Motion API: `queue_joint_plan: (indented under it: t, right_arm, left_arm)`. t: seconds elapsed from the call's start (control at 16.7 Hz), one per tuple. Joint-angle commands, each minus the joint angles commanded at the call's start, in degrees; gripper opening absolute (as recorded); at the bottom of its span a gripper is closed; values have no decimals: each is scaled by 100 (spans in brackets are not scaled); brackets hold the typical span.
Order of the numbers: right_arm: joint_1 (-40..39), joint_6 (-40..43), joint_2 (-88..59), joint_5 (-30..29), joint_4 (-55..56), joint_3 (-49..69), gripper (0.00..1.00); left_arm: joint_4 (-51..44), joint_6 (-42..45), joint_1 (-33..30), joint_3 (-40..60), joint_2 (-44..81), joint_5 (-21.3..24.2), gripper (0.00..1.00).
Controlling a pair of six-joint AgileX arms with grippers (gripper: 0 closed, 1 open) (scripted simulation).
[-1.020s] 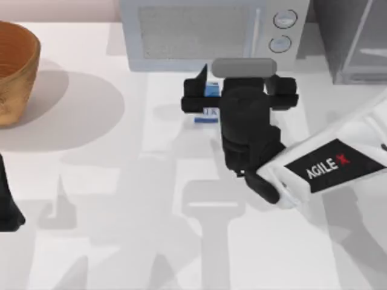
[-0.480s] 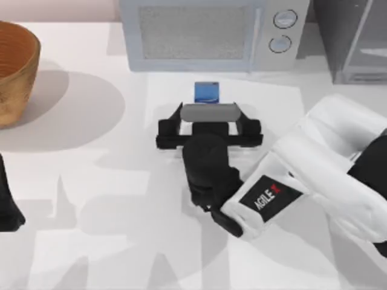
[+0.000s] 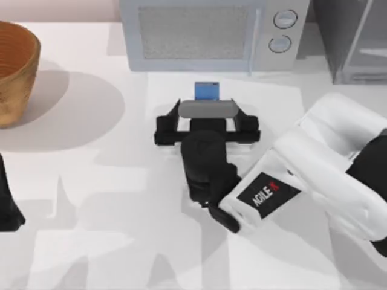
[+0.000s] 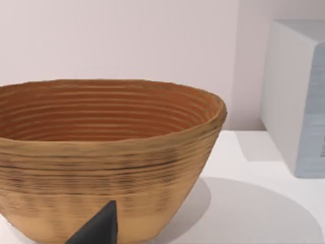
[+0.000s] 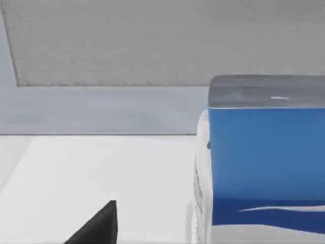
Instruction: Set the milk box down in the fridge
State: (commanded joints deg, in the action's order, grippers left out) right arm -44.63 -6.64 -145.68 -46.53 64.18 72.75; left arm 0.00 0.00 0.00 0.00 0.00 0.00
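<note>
The milk box stands upright on the table just in front of the microwave; its blue side looms close in the right wrist view. My right gripper lies low and level right in front of it, pointing at the microwave. It is open, with its fingertips spread wider than the carton and nothing held. One dark fingertip shows beside the carton, apart from it. The fridge sits at the table's back right corner. My left gripper is parked at the left edge, open.
The light grey microwave with two knobs stands directly behind the carton, between it and the back wall. A brown woven bowl sits at the back left and appears again as the bowl close before the left wrist camera.
My right gripper has pulled back from over the carton towards the front left and dropped low. The milk box now stands uncovered ahead of its fingertips. The left arm is still.
</note>
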Motion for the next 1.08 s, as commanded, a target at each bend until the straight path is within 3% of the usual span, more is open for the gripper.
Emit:
queue_joint_plan:
  t: [0.36, 0.66, 1.08]
  right_arm:
    - [332, 78, -412, 326, -407, 877, 100]
    - [358, 83, -442, 352, -439, 943, 100]
    - [358, 83, -442, 352, -439, 943, 47]
  left_arm:
    - [0, 0, 0, 0, 0, 0, 100]
    - [0, 0, 0, 0, 0, 0, 100]
    - [0, 0, 0, 0, 0, 0, 100]
